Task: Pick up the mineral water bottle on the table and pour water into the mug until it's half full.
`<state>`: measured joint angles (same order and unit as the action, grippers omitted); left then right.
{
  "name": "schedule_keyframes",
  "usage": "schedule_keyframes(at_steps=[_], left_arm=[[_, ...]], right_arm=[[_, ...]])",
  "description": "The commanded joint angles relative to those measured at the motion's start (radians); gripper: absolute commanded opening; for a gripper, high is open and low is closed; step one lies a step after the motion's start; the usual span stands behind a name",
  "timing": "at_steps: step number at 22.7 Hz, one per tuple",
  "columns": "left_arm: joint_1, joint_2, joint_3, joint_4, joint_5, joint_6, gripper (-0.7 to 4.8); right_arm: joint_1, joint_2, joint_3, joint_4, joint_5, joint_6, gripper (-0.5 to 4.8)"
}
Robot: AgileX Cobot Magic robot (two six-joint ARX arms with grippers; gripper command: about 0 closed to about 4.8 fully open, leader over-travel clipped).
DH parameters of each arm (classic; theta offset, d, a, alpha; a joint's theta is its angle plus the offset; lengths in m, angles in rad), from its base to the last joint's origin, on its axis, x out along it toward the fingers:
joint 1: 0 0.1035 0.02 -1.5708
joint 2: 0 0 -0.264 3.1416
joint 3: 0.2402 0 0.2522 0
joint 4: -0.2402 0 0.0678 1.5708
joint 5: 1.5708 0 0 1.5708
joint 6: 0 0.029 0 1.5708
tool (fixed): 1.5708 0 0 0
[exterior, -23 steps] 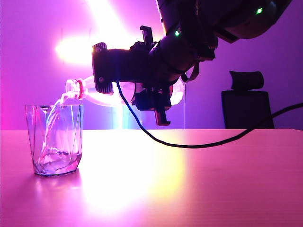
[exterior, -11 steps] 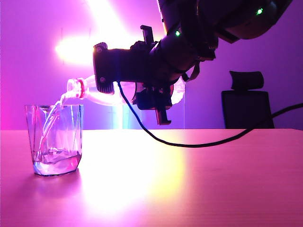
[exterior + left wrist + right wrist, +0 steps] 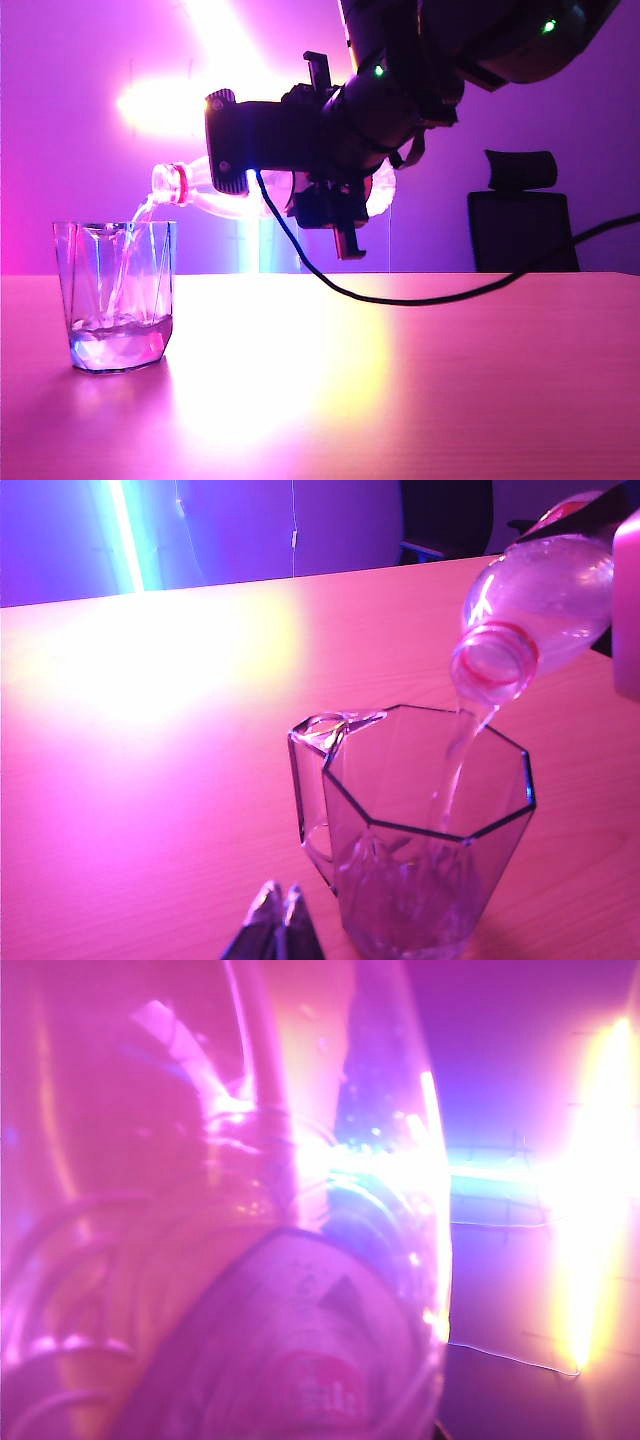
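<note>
- Right gripper (image 3: 300,170) is clamped on the bottle (image 3: 215,190) and holds it in the air above the table (image 3: 420,380), to the right of the mug (image 3: 118,295) in the exterior view.
- Left gripper (image 3: 277,925) shows only its 2 fingertips in the left wrist view; they are together, low and just beside the mug.
- Compared with 1 second ago, the bottle mouth is a little higher and a little more to the right, and the bottle is slightly less tipped.
- The stream of water (image 3: 135,250) is now thinner and falls more straight; before, it splashed wide along the left wall of the mug.
- The water in the mug is calmer now, a low layer at the bottom, well under half.
- The long axis of the bottle is almost level, the mouth with the red ring (image 3: 183,184) points to the left and slightly down, above the right part of the mug rim.
- In the left wrist view the open mouth (image 3: 492,665) is over the mug (image 3: 420,830) and the stream goes inside.
- In the right wrist view the bottle (image 3: 230,1210) fills about the left two thirds of the picture, with its label (image 3: 300,1360) very close and blurred.
</note>
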<state>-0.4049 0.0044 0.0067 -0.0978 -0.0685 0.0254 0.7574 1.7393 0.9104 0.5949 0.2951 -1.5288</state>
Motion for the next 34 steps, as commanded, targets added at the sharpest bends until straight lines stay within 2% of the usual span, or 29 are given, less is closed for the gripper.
schedule_keyframes(at_steps=[1, 34], left_arm=[[-0.001, 0.002, 0.002, 0.006, 0.002, -0.003, -0.02], [-0.001, 0.002, 0.002, 0.006, 0.002, -0.003, -0.02]], right_arm=[[0.001, -0.009, 0.024, 0.058, 0.001, -0.019, 2.52], [0.001, -0.009, 0.035, 0.037, 0.002, -0.044, 2.52]])
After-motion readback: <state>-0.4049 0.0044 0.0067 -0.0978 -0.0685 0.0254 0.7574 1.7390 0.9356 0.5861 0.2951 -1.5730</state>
